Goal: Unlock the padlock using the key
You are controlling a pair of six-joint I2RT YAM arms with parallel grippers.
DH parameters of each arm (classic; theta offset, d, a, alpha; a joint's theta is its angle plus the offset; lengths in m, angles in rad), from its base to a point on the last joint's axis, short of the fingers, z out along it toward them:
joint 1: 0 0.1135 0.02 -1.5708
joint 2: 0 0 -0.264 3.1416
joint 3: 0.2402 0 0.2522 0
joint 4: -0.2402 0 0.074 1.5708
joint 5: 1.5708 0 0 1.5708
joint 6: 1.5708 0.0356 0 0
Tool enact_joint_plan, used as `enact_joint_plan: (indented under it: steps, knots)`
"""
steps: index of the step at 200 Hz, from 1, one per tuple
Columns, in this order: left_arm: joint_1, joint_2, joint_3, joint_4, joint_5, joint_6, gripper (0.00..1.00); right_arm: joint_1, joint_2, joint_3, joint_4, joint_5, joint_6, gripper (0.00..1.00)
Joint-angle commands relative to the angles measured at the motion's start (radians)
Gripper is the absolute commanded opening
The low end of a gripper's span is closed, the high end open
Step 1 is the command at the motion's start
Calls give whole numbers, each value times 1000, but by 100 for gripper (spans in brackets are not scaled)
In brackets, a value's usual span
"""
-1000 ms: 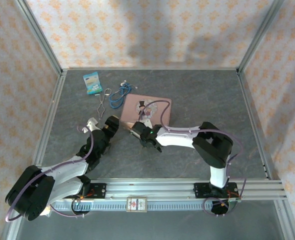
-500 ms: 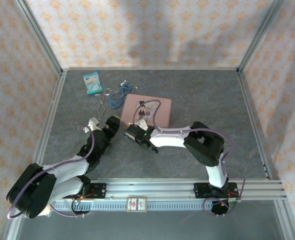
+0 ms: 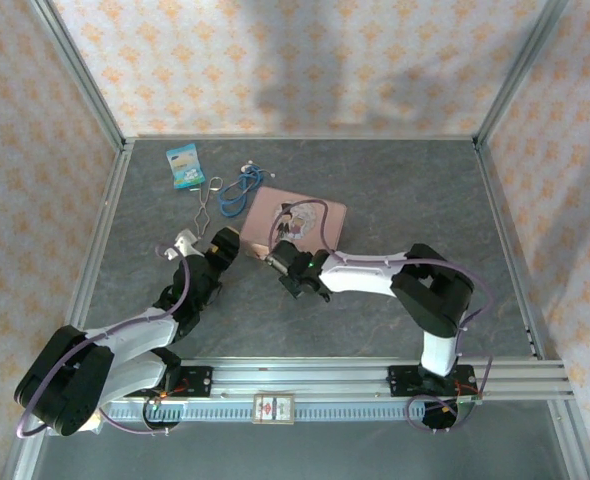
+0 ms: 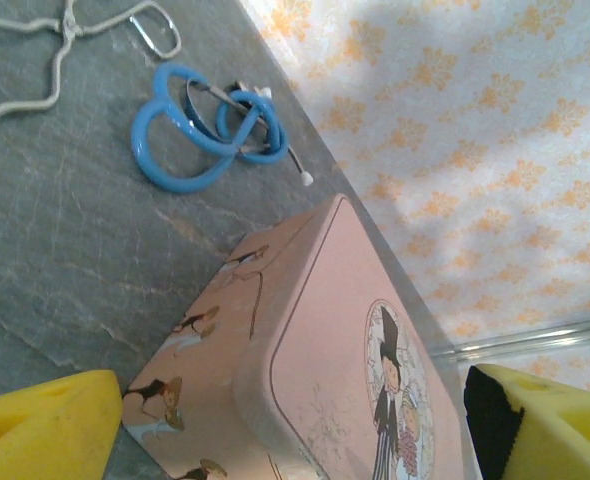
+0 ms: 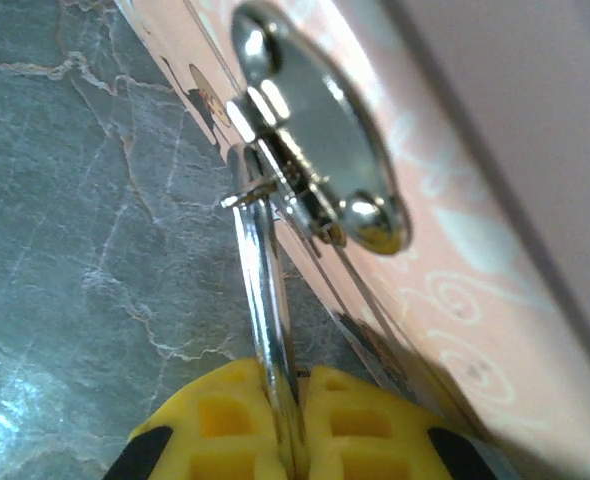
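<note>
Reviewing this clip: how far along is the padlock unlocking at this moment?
Done: right gripper is shut on the key. In hand: its tip meets the shiny metal fitting at the pink tin's edge. Remaining: the turn and release, not confirmable here. Left gripper hangs open nearby.

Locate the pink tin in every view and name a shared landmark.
Top external: tin centre-left, near the blue cord.
Left wrist: tin lower centre, between yellow fingertips.
Right wrist: tin upper right, above the right gripper pinching a silver piece.
Shared landmark: grey marbled table under it.
</note>
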Motion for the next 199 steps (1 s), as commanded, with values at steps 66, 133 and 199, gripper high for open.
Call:
enact_joint_plan:
  steps: [66, 133, 199]
  knots:
    - [-7, 96, 2, 147, 223, 79, 66, -117, -45, 75, -3, -337, -214, 0]
    - [-163, 308, 12, 350, 143, -15, 48, -215, -52, 81, -4, -629, -131, 0]
    - [-192, 460, 62, 462, 129, -66, 51, -221, -22, 48, 0, -546, -64, 0]
